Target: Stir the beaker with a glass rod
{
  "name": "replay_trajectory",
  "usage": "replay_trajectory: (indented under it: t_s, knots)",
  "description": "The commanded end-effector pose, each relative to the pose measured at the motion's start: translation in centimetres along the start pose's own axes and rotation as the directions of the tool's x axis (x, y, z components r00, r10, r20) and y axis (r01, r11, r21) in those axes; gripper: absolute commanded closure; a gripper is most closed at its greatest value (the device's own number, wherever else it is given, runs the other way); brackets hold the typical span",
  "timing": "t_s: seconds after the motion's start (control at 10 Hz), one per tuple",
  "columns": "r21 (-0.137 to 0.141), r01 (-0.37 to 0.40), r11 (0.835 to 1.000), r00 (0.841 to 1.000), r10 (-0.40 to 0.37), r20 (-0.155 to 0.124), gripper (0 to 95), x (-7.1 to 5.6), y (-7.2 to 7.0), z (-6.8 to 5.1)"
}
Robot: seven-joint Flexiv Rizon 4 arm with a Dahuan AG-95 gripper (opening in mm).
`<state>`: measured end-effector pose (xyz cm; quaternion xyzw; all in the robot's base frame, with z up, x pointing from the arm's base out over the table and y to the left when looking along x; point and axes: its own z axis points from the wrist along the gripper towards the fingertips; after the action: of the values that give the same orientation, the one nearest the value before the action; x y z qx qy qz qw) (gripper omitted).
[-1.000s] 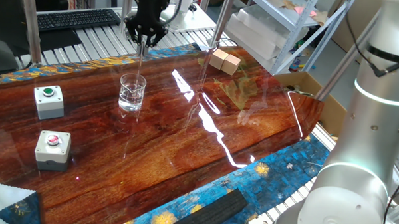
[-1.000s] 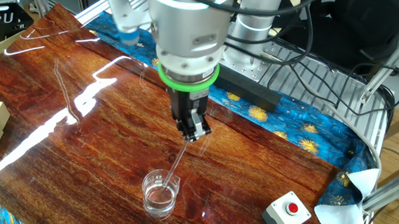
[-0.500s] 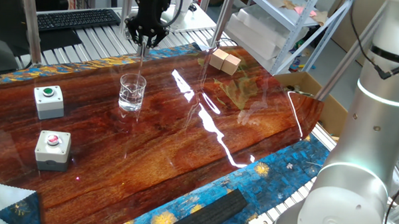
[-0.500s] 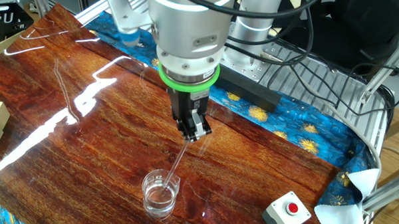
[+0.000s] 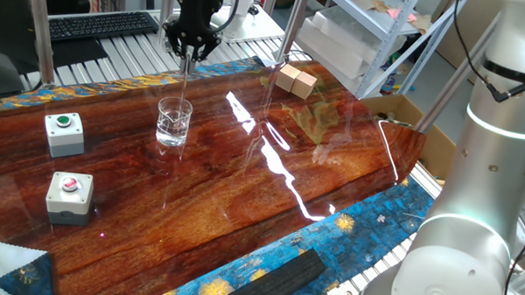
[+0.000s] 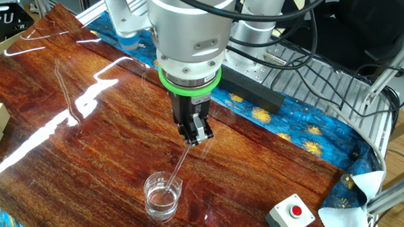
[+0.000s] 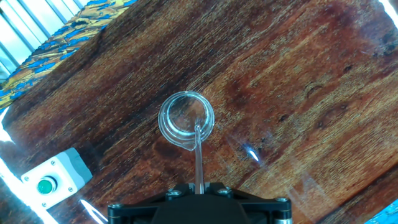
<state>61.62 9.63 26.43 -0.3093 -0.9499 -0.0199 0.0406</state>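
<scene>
We see our hand (image 6: pixel 196 135) clamped on the glass rod (image 6: pixel 178 162), which slants down from the fingers into the beaker (image 6: pixel 163 195) standing on the bench (image 6: pixel 86 156); the beaker sits directly below the hand.

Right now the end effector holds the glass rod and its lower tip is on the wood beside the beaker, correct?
Not quite. The end effector holds the glass rod, but its lower tip is inside the beaker, not beside it; the other fixed view shows this.
</scene>
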Motion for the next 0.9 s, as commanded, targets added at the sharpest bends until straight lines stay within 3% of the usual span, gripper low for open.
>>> replay_trajectory:
  t_s: [0.1, 0.9]
  knots:
    - [-0.002, 0.018, 1.000, 1.000, -0.018, -0.003, 95.0, 0.05, -0.02, 0.01]
    - [-0.005, 0.033, 0.999, 0.999, -0.034, -0.019, 95.0, 0.05, -0.02, 0.01]
